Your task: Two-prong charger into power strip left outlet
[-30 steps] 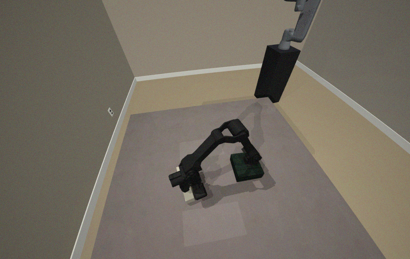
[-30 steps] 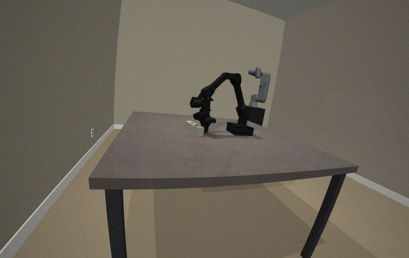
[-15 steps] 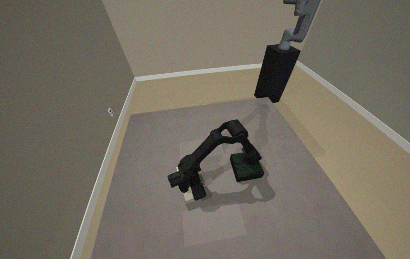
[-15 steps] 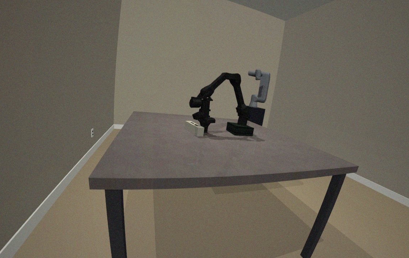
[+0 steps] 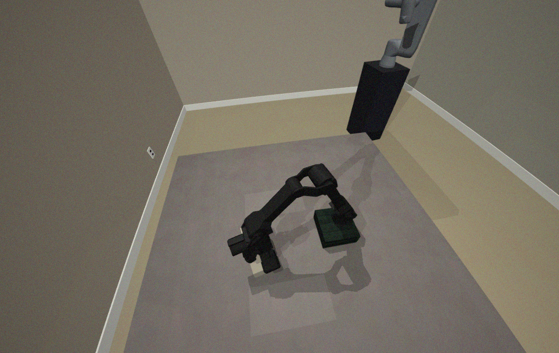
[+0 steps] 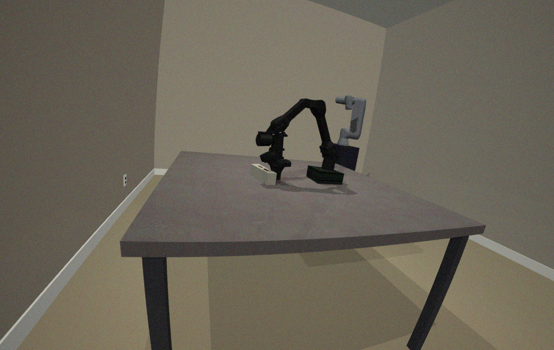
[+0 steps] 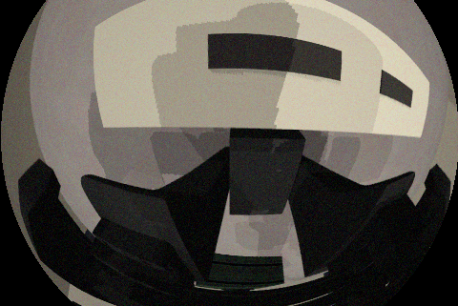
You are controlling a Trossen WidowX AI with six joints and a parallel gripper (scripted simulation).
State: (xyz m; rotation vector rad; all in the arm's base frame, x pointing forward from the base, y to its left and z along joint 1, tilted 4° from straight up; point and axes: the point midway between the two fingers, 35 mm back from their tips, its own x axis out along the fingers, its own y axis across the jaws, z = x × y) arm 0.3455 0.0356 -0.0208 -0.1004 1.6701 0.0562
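Your arm (image 6: 309,111) arches from its dark green base (image 6: 324,175) toward nine o'clock, wrist pointing straight down, gripper (image 7: 258,205) pinching the black two-prong charger (image 7: 266,169), whose front end meets the cream power strip (image 7: 159,77) at twelve o'clock.

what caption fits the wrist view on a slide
End effector gripping the dark charger, pressed against the cream power strip.

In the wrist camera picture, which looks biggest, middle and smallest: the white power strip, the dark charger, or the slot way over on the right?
1. Power strip, widest by far.
2. Charger, held in the fingers, close to the camera.
3. Right slot, smallest.
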